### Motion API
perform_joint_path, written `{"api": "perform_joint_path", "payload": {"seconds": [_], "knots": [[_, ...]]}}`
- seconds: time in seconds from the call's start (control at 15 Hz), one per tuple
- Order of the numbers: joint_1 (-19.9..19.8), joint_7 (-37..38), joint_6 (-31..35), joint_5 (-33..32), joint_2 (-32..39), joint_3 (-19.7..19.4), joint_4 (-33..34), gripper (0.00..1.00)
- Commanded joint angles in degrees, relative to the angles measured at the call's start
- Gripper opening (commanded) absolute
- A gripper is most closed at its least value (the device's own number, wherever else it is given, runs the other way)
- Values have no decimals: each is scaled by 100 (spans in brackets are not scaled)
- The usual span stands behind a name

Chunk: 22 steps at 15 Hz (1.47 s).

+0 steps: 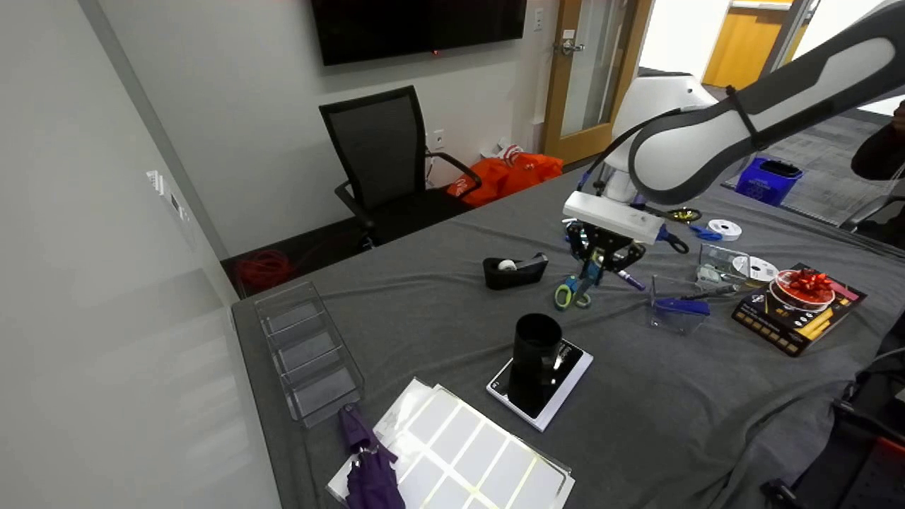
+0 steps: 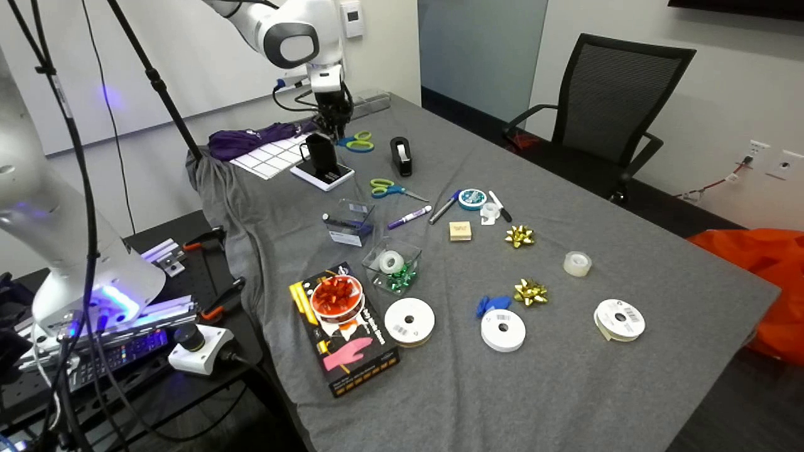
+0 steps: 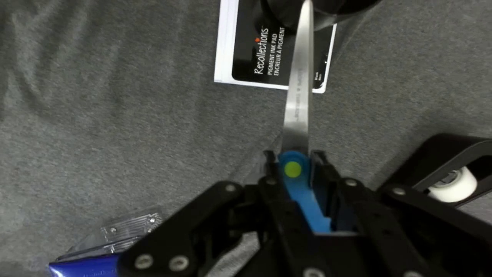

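Scissors: held above the gray-covered table, short of a black mug.
Jaws: clamped on the scissors at the green-dotted pivot.
Blade: long axis running out from the jaws toward the mug; in the wrist view its tip overlaps the rim, height between them unclear.
Mug: upright on an ink pad.
Second pair: lying on the table in an exterior view.

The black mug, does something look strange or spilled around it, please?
Yes: the black mug stands upright on the ink pad, an unusual base for a mug. In the wrist view, the scissors held in the pincer point toward it. No spill is visible around it.
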Motion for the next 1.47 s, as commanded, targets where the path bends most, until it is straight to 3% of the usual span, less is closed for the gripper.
{"api": "perform_joint_path", "payload": {"seconds": [0.0,0.27,0.6,0.8,1.4], "knots": [[462,767,132,-951,-325,-107,-121,6],[904,2187,420,-2301,-418,-79,-145,6],[1361,4256,673,-4661,-247,-217,-60,6],[1311,5128,651,-5600,-150,-76,-74,6],[1118,6760,863,-7958,-108,155,-640,6]]}}
